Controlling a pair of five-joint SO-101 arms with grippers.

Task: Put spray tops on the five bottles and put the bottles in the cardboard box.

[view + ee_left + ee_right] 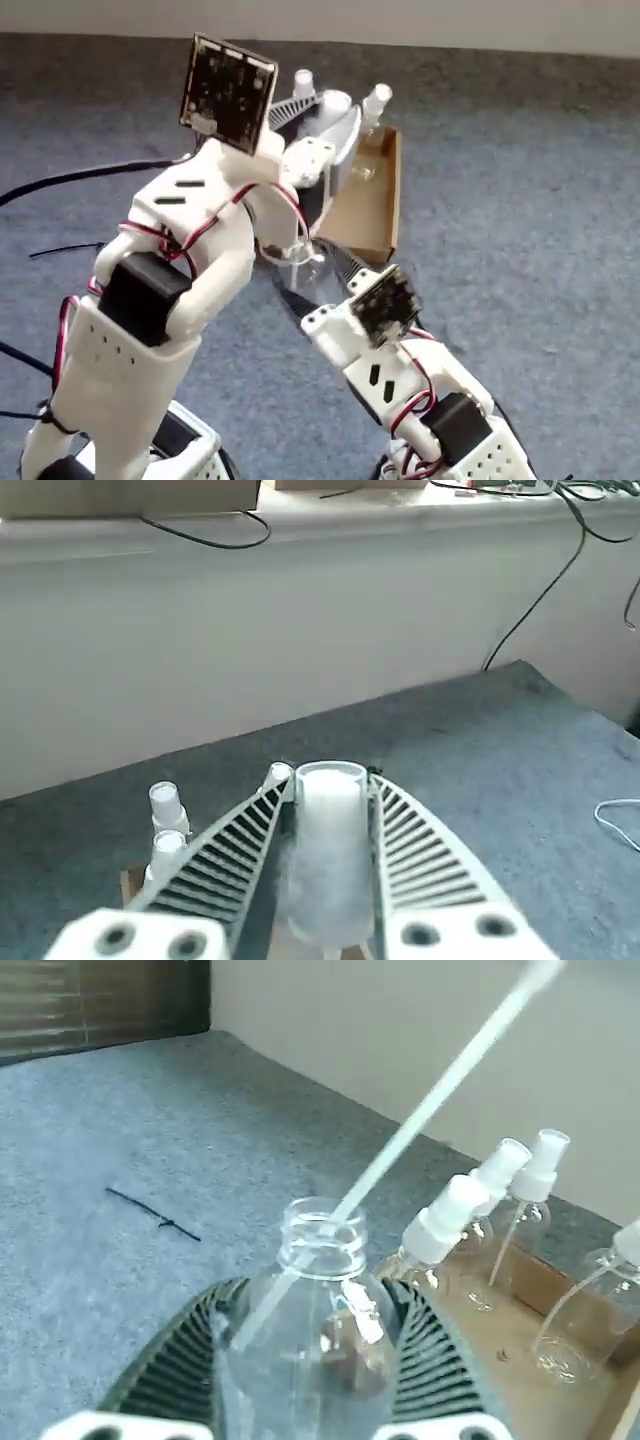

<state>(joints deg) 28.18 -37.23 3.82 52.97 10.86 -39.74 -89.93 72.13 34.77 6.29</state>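
Note:
My left gripper (330,112) (325,780) is raised above the cardboard box (375,205) and shut on a white spray top (328,850). The top's thin dip tube (440,1090) slants down into the open neck of a clear bottle (322,1320) (306,262). My right gripper (322,1305) (300,278) is shut on that bottle and holds it upright just in front of the box. Several clear bottles with white spray tops (520,1210) (378,100) stand in the cardboard box (520,1305).
Grey carpet covers the table. A black cable tie (150,1215) lies on it away from the box. A pale wall (300,640) runs behind the box, with cables hanging down it. Black cables (70,180) trail off beside the left arm.

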